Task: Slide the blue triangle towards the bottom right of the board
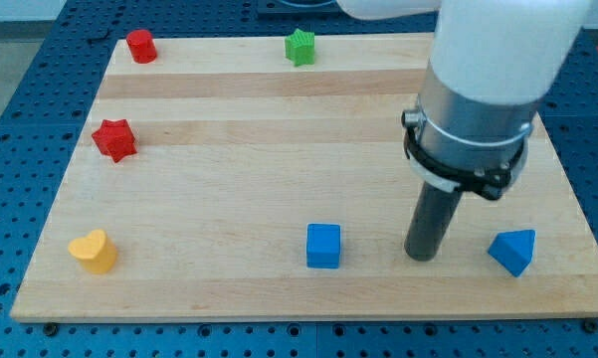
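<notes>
The blue triangle [512, 251] lies near the board's bottom right corner. My tip [421, 258] rests on the board to the triangle's left, a clear gap away from it. A blue cube [323, 246] sits to the tip's left, about as far off as the triangle. The tip stands between these two blue blocks and touches neither.
A yellow heart-like block [94, 252] sits at the bottom left. A red star [113, 139] is at the left edge, a red cylinder [140, 46] at the top left, a green star [299, 47] at the top middle. The wooden board [229, 169] lies on a blue perforated table.
</notes>
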Tool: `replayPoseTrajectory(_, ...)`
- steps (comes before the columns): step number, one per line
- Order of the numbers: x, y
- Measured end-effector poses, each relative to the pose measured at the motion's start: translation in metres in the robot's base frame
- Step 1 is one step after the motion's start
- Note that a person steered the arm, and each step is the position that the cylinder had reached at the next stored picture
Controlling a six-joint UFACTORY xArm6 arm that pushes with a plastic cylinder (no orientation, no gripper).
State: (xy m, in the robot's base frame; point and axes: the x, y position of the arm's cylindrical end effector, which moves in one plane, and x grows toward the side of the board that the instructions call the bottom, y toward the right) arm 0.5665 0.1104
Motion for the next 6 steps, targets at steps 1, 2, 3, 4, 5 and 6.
replayPoseTrajectory(1,0.008,0.006)
replayPoseTrajectory(2,0.009,0.019)
replayPoseTrajectory(3,0.009,0.032)
replayPoseTrajectory(4,0.009,0.044)
replayPoseTrajectory(5,0.009,0.058)
replayPoseTrajectory(6,0.009,0.069)
